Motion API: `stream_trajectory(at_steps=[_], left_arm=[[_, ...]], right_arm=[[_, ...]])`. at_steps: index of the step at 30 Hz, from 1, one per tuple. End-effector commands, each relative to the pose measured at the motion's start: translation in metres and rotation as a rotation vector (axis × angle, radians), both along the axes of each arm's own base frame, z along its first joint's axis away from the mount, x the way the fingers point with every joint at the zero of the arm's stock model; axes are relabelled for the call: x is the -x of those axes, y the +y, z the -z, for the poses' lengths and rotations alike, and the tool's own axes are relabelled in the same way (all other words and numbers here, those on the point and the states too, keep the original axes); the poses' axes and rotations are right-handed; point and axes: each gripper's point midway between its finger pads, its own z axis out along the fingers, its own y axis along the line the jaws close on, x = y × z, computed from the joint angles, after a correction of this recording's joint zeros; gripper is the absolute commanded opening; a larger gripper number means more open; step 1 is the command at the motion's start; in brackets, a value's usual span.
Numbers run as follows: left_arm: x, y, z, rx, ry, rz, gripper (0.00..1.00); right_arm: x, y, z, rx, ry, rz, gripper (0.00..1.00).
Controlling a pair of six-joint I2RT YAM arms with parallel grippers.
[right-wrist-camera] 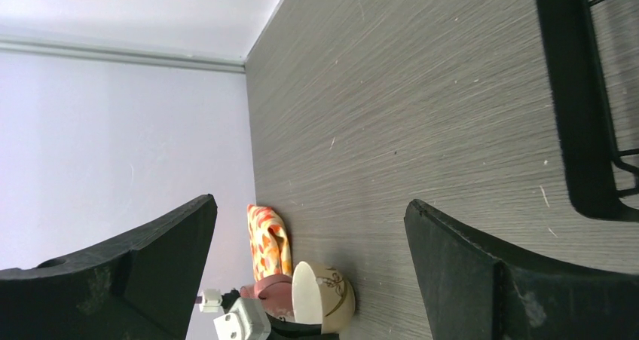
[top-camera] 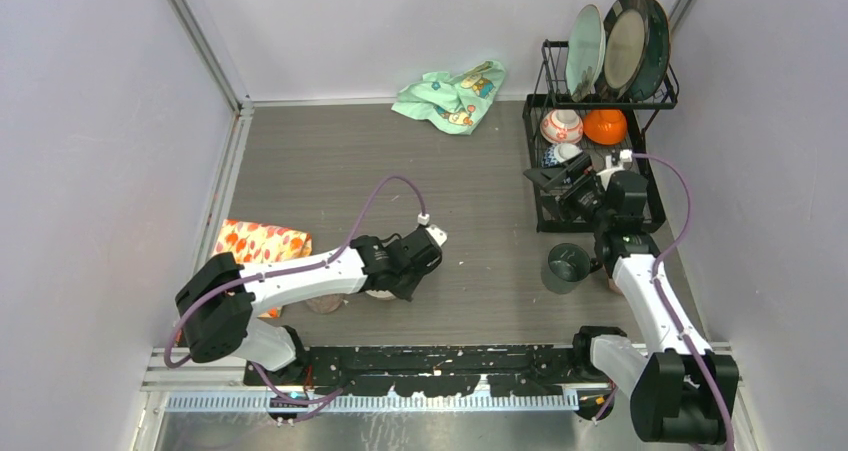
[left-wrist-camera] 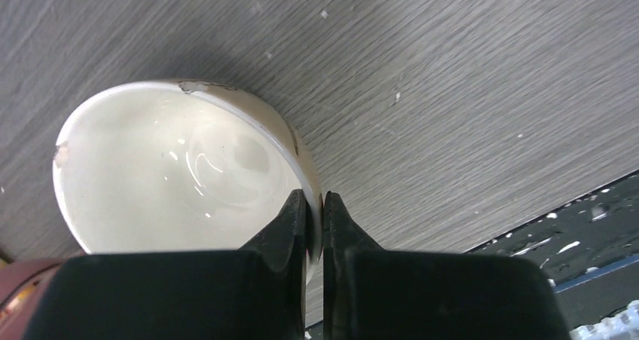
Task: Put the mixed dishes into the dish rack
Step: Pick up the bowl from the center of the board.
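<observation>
In the left wrist view my left gripper [left-wrist-camera: 315,218] is shut on the rim of a cream white bowl [left-wrist-camera: 173,166], one finger inside and one outside. From above, that bowl [top-camera: 379,294] peeks out under the left gripper [top-camera: 393,285], next to a pink cup [top-camera: 325,303]. The black dish rack [top-camera: 540,216] holds three plates [top-camera: 625,46] upright on top and patterned bowls [top-camera: 562,126] in its basket. A dark green cup [top-camera: 566,267] stands in front of it. My right gripper [top-camera: 548,183] hovers open at the rack's near-left corner, holding nothing.
An orange floral cloth [top-camera: 262,243] lies at the left wall, and a mint-green cloth [top-camera: 452,95] at the back. The right wrist view shows the rack's frame [right-wrist-camera: 580,129], the far bowl [right-wrist-camera: 331,295] and the pink cup [right-wrist-camera: 275,287]. Grey walls enclose the table.
</observation>
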Motion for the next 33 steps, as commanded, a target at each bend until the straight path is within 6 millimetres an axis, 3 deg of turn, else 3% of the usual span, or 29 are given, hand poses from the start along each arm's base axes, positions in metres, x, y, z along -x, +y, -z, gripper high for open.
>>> stream_trajectory(at_steps=[1, 5, 10, 14, 17, 22, 33], left_arm=[[-0.016, -0.045, -0.034, 0.168, -0.092, 0.072, 0.00], [-0.026, -0.053, -0.052, 0.241, -0.177, 0.096, 0.00], [-0.038, -0.053, -0.071, 0.300, -0.300, 0.110, 0.00], [-0.047, -0.052, -0.089, 0.335, -0.396, 0.128, 0.00], [-0.048, -0.053, -0.104, 0.368, -0.452, 0.161, 0.00], [-0.045, -0.052, -0.123, 0.429, -0.521, 0.224, 0.00], [-0.040, -0.046, -0.139, 0.451, -0.560, 0.262, 0.00]], right_arm=[[-0.006, 0.015, -0.016, -0.018, -0.051, -0.071, 1.00], [-0.012, 0.026, -0.006, -0.034, -0.011, -0.106, 1.00], [-0.018, 0.068, 0.021, -0.038, 0.105, -0.203, 1.00], [-0.016, 0.114, 0.027, -0.058, 0.160, -0.307, 1.00], [-0.008, 0.143, 0.024, -0.035, 0.165, -0.379, 1.00], [0.011, 0.171, 0.020, -0.027, 0.134, -0.454, 0.99], [0.050, 0.206, 0.018, 0.020, 0.090, -0.633, 1.00]])
